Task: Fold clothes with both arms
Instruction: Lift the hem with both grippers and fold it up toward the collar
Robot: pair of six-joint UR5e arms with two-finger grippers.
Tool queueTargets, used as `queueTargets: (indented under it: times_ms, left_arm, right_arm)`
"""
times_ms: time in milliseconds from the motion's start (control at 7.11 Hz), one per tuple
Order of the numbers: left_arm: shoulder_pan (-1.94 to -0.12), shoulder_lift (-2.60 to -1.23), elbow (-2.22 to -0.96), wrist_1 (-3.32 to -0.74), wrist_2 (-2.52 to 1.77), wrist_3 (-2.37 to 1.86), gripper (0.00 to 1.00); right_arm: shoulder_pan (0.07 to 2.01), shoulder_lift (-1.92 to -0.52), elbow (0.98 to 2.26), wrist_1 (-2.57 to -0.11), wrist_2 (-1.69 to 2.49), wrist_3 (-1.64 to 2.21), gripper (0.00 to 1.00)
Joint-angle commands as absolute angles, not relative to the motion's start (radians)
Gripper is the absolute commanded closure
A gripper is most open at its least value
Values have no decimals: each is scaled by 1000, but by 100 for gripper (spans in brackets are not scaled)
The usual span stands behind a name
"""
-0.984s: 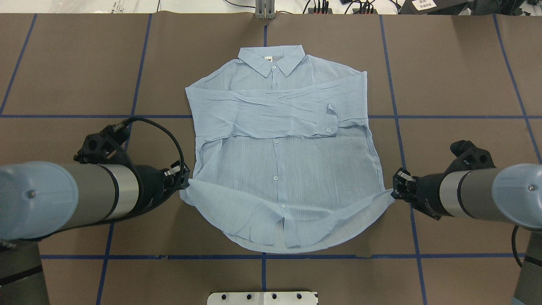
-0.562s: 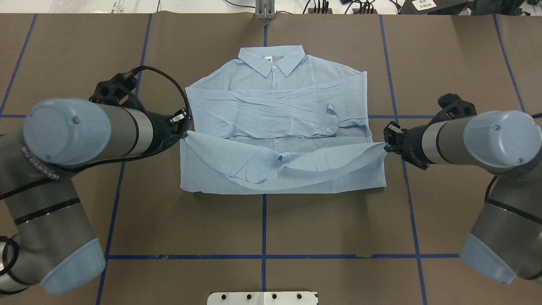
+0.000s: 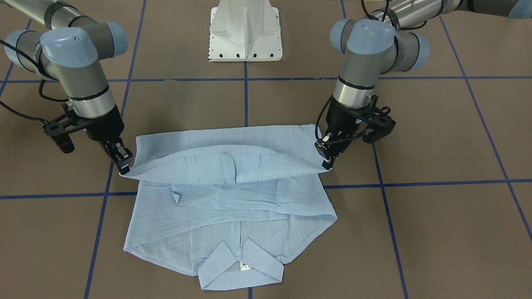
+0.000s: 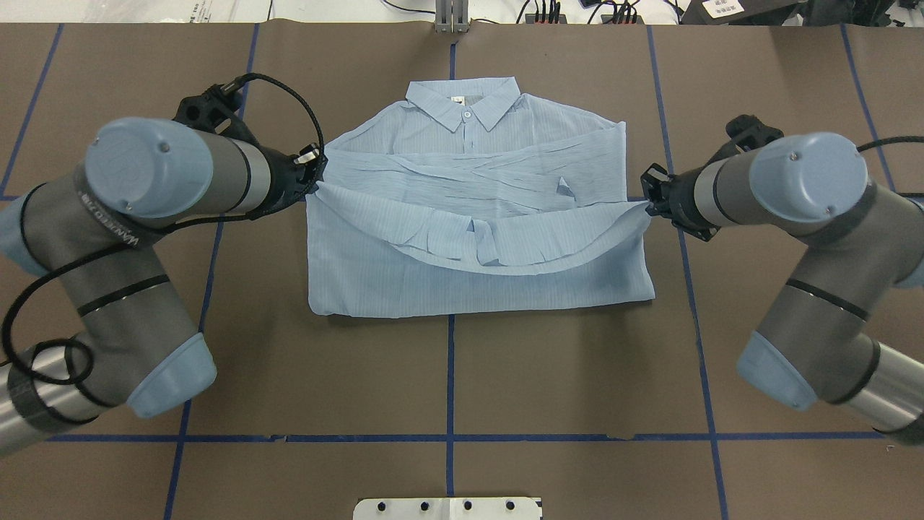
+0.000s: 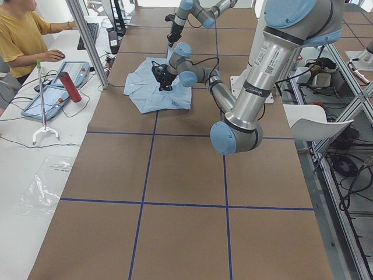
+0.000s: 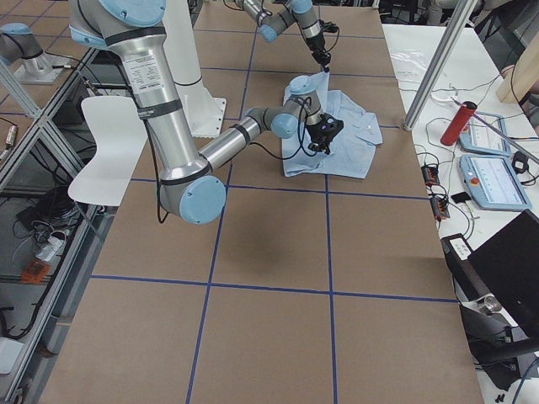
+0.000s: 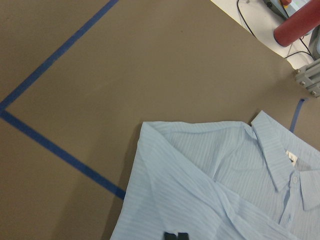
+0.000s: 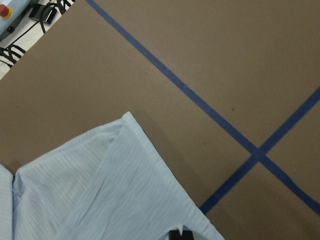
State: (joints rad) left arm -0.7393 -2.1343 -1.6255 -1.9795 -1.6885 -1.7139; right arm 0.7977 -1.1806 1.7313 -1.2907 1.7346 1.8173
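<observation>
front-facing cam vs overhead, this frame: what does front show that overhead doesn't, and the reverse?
Front-facing only: the upright body of the white pedestal; overhead catches no more than a plate edge.
Overhead only: the cables and the grey bracket past the table's far edge.
Both: the shirt with its collar lying flat, the left tool and the right tool each shut on a lifted hem corner, and the blue tape lines.
</observation>
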Motion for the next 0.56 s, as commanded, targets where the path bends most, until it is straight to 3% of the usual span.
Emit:
queueTargets:
  times_ms: [0, 281, 422]
  left_arm:
    - [-790, -2197, -1389, -2168, -1700, -1657, 100]
    - [-807, -2255, -1176, -2337, -1698, -1629, 100]
    - [-805, -2266, -1139, -2371, -1697, -1626, 100]
  right_arm:
    - [856, -1077, 1581, -1284, 1732, 1742, 100]
    - [876, -968, 1411, -1279, 1729, 1735, 100]
    - [883, -954, 1355, -1275, 1723, 1715, 100]
